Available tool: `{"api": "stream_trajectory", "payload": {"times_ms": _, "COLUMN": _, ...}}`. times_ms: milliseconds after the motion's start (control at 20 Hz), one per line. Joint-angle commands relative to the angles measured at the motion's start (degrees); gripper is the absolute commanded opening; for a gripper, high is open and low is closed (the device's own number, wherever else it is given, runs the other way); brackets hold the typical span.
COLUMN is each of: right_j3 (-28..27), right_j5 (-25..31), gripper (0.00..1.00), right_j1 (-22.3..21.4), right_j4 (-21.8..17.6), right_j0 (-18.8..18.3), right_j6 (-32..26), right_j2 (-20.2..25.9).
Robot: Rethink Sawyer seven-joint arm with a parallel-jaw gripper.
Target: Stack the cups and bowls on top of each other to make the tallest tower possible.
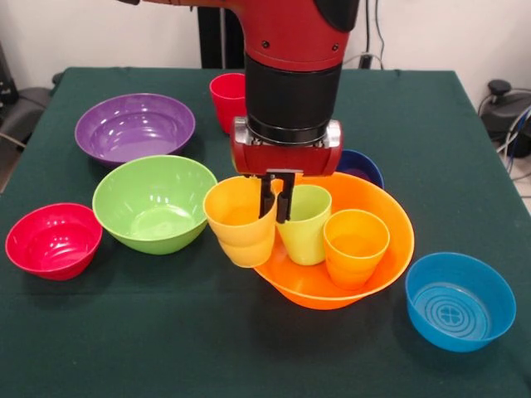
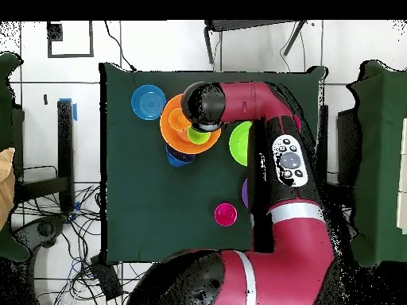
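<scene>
My gripper (image 1: 276,199) is shut on the right rim of the yellow cup (image 1: 239,222), which hangs tilted at the left rim of the big orange bowl (image 1: 390,249). The light green cup (image 1: 307,228) and the orange cup (image 1: 355,246) stand upright inside that bowl. The red cup (image 1: 227,99) stands alone at the far side. The dark blue bowl (image 1: 365,164) sits just behind the orange bowl. In the overhead view the arm covers the gripper; the orange bowl (image 2: 171,125) and green cup (image 2: 199,137) show beside it.
The lime green bowl (image 1: 154,201) is just left of the yellow cup. The purple bowl (image 1: 135,126) is behind it, the red bowl (image 1: 54,239) at the near left, and the light blue bowl (image 1: 460,300) at the near right. All stand on the green table (image 1: 249,348).
</scene>
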Motion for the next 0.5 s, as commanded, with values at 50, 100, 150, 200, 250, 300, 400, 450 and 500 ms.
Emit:
{"api": "stream_trajectory", "payload": {"times_ms": 50, "right_j3": 7.91, "right_j5": -4.07, "gripper": 0.00, "right_j1": 1.21, "right_j4": 1.70, "right_j0": 3.35, "right_j6": 12.97, "right_j2": -2.88}}
{"api": "stream_trajectory", "payload": {"times_ms": 100, "right_j3": 7.82, "right_j5": -4.20, "gripper": 0.00, "right_j1": 1.29, "right_j4": 1.83, "right_j0": 3.76, "right_j6": 13.09, "right_j2": -3.25}}
{"api": "stream_trajectory", "payload": {"times_ms": 150, "right_j3": 7.78, "right_j5": -4.32, "gripper": 0.00, "right_j1": 1.39, "right_j4": 2.04, "right_j0": 4.09, "right_j6": 13.26, "right_j2": -3.59}}
{"api": "stream_trajectory", "payload": {"times_ms": 200, "right_j3": 8.25, "right_j5": -4.77, "gripper": 0.00, "right_j1": 1.26, "right_j4": 2.21, "right_j0": 4.35, "right_j6": 13.44, "right_j2": -3.83}}
{"api": "stream_trajectory", "payload": {"times_ms": 250, "right_j3": 8.46, "right_j5": -4.67, "gripper": 0.00, "right_j1": 1.31, "right_j4": 2.75, "right_j0": 4.41, "right_j6": 13.36, "right_j2": -3.93}}
{"api": "stream_trajectory", "payload": {"times_ms": 300, "right_j3": 8.43, "right_j5": -4.79, "gripper": 0.00, "right_j1": 1.33, "right_j4": 3.02, "right_j0": 4.53, "right_j6": 13.11, "right_j2": -4.11}}
{"api": "stream_trajectory", "payload": {"times_ms": 400, "right_j3": 8.36, "right_j5": -4.87, "gripper": 0.00, "right_j1": 1.34, "right_j4": 3.69, "right_j0": 4.74, "right_j6": 12.73, "right_j2": -4.44}}
{"api": "stream_trajectory", "payload": {"times_ms": 450, "right_j3": 8.56, "right_j5": -4.99, "gripper": 0.00, "right_j1": 1.32, "right_j4": 4.04, "right_j0": 4.77, "right_j6": 12.74, "right_j2": -4.43}}
{"api": "stream_trajectory", "payload": {"times_ms": 500, "right_j3": 8.53, "right_j5": -5.09, "gripper": 0.00, "right_j1": 1.41, "right_j4": 4.30, "right_j0": 4.89, "right_j6": 12.75, "right_j2": -4.46}}
